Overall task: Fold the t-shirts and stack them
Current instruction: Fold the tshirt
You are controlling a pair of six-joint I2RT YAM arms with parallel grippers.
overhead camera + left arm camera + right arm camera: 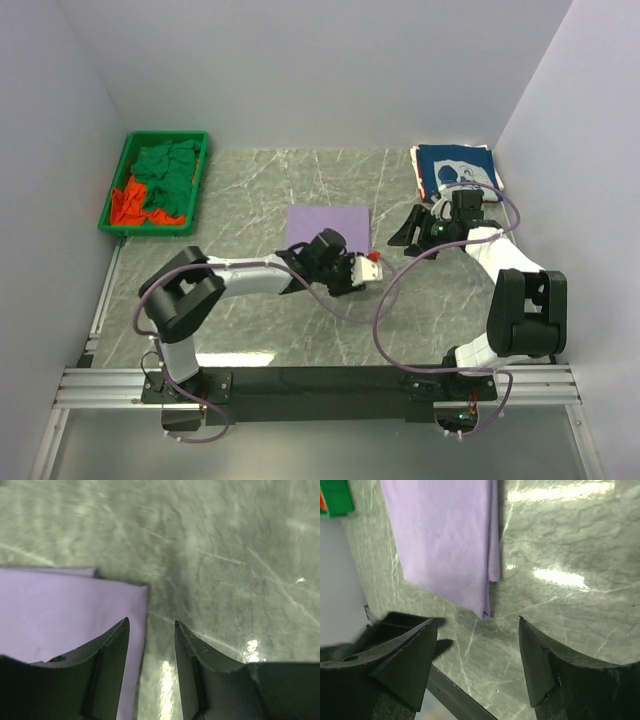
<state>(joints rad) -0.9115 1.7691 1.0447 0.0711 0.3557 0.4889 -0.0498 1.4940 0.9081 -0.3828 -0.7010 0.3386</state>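
While the folded lavender-purple cloth t-shirt (pixel 328 222) lies flat midway on the grey marbled bench (pixel 250 180), long axis left-right, the left fingers (pixel 112 650), parted and empty, sit at its near right corner, nearer than the right fingers (pixel 540 655), wide apart and empty, off its right end.

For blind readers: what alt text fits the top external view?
A folded lavender t-shirt lies mid-table, two robot arms extended toward it. A navy t-shirt sits far right; a green bin far left holds green and orange-red shirts.
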